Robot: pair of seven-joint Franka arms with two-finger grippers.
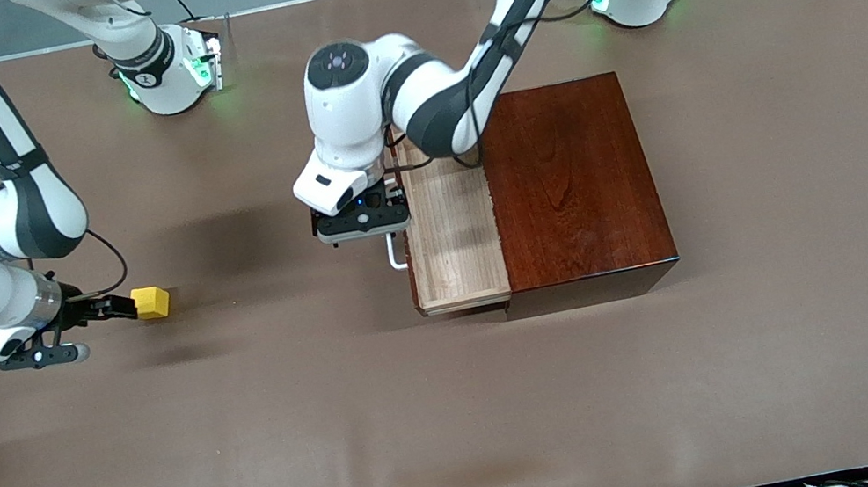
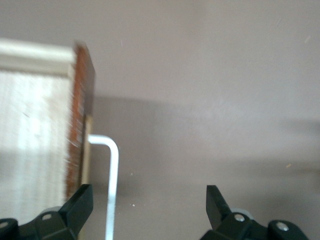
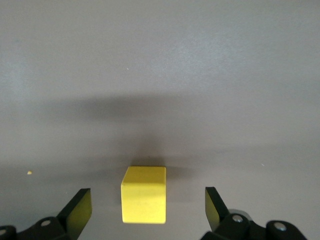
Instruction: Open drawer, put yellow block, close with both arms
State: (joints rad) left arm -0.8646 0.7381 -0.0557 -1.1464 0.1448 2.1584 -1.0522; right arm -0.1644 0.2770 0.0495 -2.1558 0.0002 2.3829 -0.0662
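The drawer (image 1: pixel 452 231) stands pulled out of the dark reddish-brown box (image 1: pixel 573 181), sticking out toward the right arm's end of the table. Its pale wood floor is bare. The white bar handle (image 1: pixel 394 252) sits on the drawer's front face, and in the left wrist view the handle (image 2: pixel 112 185) runs down between the two black fingers, close to one of them (image 2: pixel 80 206).

The left gripper (image 1: pixel 362 222) hangs over the drawer's front edge, just above the handle. Its fingers are spread wide, with the handle below them and not pinched. The left arm (image 1: pixel 451 89) reaches in from its base at the top of the front view, crossing over the box's corner.

The yellow block (image 1: pixel 151 302) lies on the brown table cover (image 1: pixel 465 416), well apart from the drawer, toward the right arm's end of the table. It rests flat on the cover.

The right gripper (image 1: pixel 120 309) is over the block, its tips well above it. In the right wrist view the block (image 3: pixel 144 194) sits between the two fingers (image 3: pixel 79 210), which are spread wide with clear space on each side, so nothing is gripped. The right arm (image 1: pixel 7 203) bends down from its base at the top of the front view.
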